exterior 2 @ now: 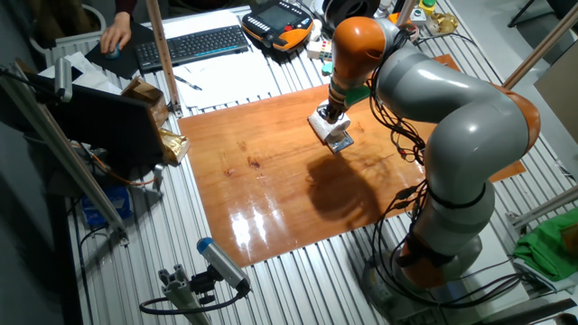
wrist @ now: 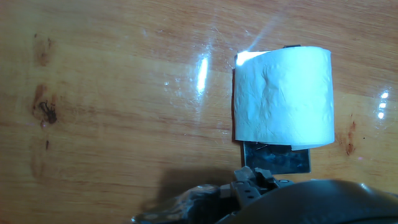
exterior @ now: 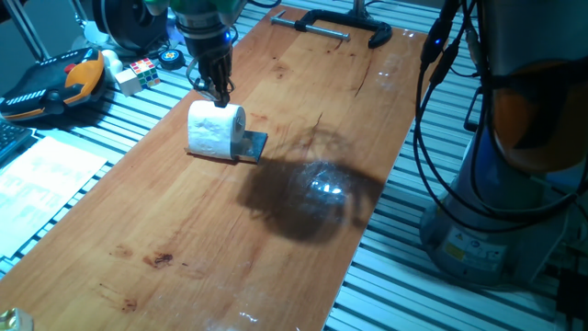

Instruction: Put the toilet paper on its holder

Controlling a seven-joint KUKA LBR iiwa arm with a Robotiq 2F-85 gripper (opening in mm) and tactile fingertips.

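In one fixed view the toilet paper (exterior: 216,130) lies on its side on the wooden table (exterior: 184,221), over the holder (exterior: 251,145) — the grey plate juts out beside it. The gripper (exterior: 219,90) hangs just above the roll, fingers close together; it grips nothing.

The other fixed view shows the roll (exterior 2: 325,124) under the arm (exterior 2: 452,117).

The hand view shows roll (wrist: 283,96) covering most of the plate (wrist: 277,158).

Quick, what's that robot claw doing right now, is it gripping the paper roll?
Gripper: just above the toilet paper, not holding it; closed.
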